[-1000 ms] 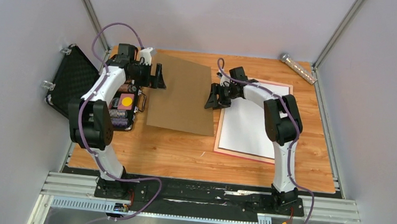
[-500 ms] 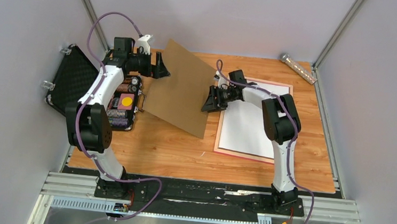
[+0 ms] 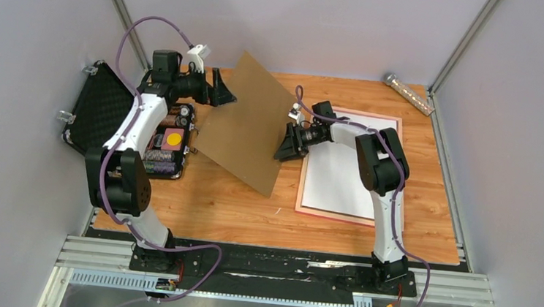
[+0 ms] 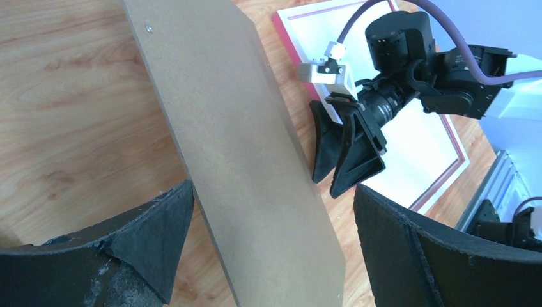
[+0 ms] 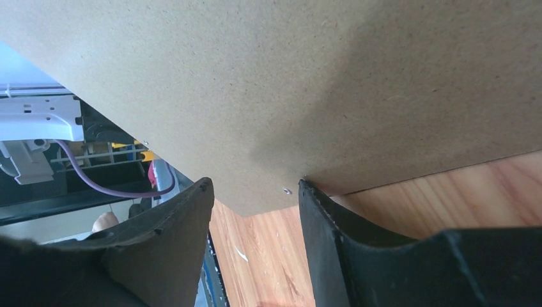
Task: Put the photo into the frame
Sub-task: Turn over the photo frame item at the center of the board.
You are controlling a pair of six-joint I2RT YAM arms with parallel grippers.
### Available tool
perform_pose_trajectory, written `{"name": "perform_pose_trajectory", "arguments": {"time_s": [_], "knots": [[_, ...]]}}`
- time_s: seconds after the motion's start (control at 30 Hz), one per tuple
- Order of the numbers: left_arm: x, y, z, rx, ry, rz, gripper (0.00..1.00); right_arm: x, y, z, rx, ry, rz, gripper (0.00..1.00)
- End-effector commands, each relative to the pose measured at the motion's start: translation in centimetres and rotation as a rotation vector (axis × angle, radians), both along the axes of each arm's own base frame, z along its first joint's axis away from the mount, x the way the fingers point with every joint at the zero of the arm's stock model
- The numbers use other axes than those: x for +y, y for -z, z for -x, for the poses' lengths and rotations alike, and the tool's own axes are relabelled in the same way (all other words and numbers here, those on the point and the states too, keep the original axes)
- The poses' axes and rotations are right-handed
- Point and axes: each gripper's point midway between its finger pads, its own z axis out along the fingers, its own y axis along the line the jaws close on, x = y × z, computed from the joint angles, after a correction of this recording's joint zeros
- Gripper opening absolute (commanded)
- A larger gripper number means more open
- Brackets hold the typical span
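Note:
The pink frame [image 3: 334,216] lies flat on the right of the table, also in the left wrist view [image 4: 456,137]. A white sheet [image 3: 340,177] fills it; no picture side shows. The brown backing board [image 3: 246,122] stands steeply tilted between the arms. My right gripper [image 3: 286,146] is part open at its right edge. The board's edge [image 5: 287,77] is near the tip of one finger [image 5: 307,192]. My left gripper [image 3: 219,91] is open at the board's upper left edge. In its wrist view the board [image 4: 236,141] runs between the wide-apart fingers [image 4: 160,230].
An open black case [image 3: 100,111] with small items [image 3: 167,141] sits at the left edge beside the left arm. A metallic tube [image 3: 408,93] lies at the back right corner. Grey walls close in three sides.
The board went from less to more steeply tilted. My right gripper moved a little toward the front at its edge. My left gripper rose and turned at the board's upper left.

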Motion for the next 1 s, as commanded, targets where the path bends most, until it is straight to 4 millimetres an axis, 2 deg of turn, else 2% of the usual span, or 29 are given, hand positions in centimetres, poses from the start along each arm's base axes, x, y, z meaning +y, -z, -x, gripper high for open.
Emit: {"name": "perform_pose_trajectory", "arguments": {"time_s": [0.0,0.2,0.33,0.47,0.6,0.73,0.83,0.97], "knots": [[-4.0,0.7,6.8,0.254,0.142,0.131,1.00,-0.1,5.8,3.2,0.067,-0.049,0.078,0.55],[-4.4,-0.3,8.5,0.259,0.175,0.168,1.00,-0.3,5.6,2.9,0.060,-0.050,0.060,0.55],[-4.9,-0.2,9.5,0.276,0.192,0.174,1.00,-0.3,5.5,2.8,0.051,-0.055,0.053,0.55],[-4.4,-0.1,9.0,0.266,0.134,0.114,0.99,-0.4,5.3,2.7,0.036,-0.054,0.058,0.55],[-3.1,0.0,7.4,0.224,0.040,0.000,0.96,-0.3,5.0,2.5,0.022,-0.053,0.062,0.55],[-2.3,0.4,6.4,0.233,-0.012,-0.065,0.86,-0.4,4.8,2.4,0.011,-0.051,0.063,0.55],[-1.8,0.8,6.0,0.249,-0.038,-0.091,0.70,-0.4,4.6,2.3,0.005,-0.050,0.065,0.54],[-1.4,0.9,5.7,0.240,-0.058,-0.129,0.54,-0.4,4.3,2.3,0.002,-0.050,0.063,0.54]]}}
